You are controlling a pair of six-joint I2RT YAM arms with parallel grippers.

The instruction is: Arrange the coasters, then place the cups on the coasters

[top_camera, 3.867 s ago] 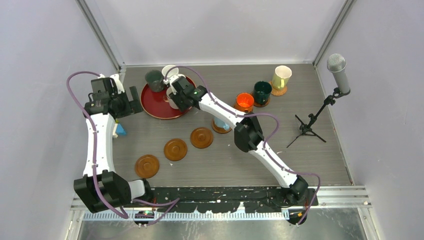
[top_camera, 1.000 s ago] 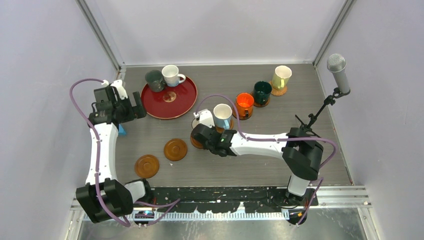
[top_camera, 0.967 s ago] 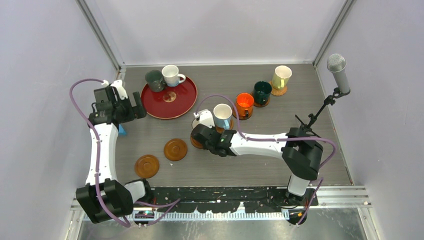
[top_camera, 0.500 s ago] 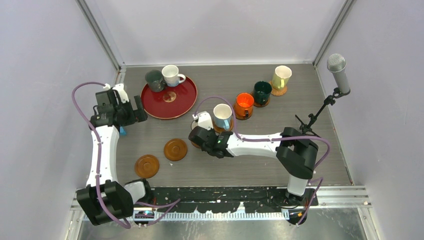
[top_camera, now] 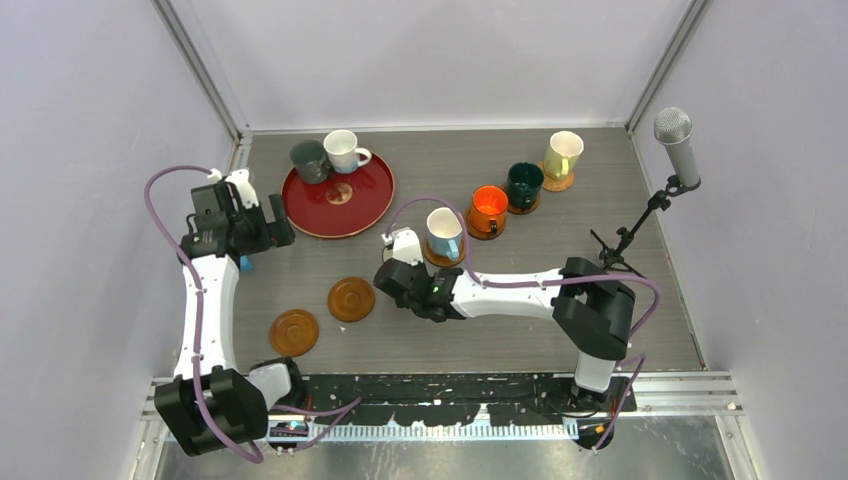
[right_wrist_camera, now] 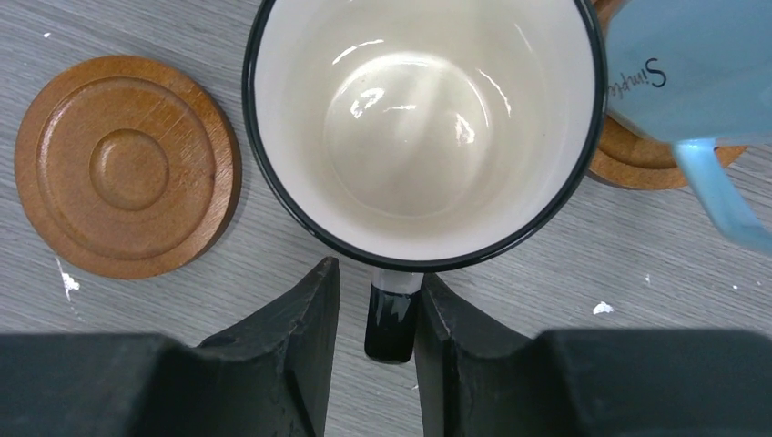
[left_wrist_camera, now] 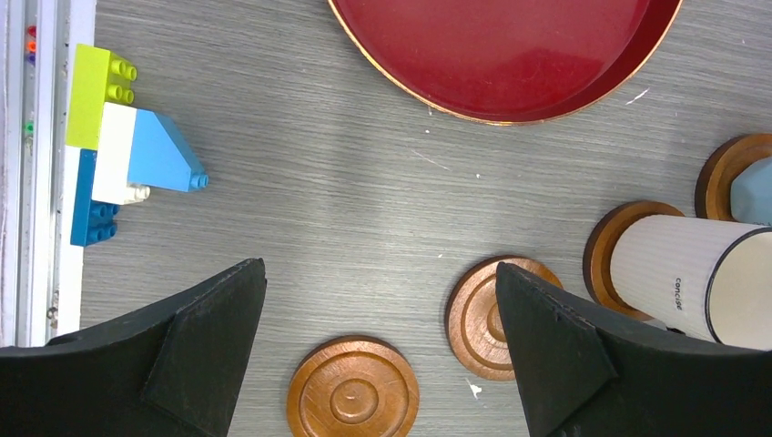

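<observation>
White mug (right_wrist_camera: 414,127) stands upright, right hand (right_wrist_camera: 378,300) narrowly parted about its handle (right_wrist_camera: 391,332), seemingly slack. Withdraw straight, sparing blue mug (right_wrist_camera: 683,64).

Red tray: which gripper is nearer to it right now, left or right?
Left. The left gripper hovers just off the left rim of the red tray. The right gripper is farther off, nearer the arm bases, straddling the handle of the white mug.

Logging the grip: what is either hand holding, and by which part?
Nothing is clamped: the right hand straddles the white mug's black handle with a gap showing. The left hand is open, empty.
</observation>
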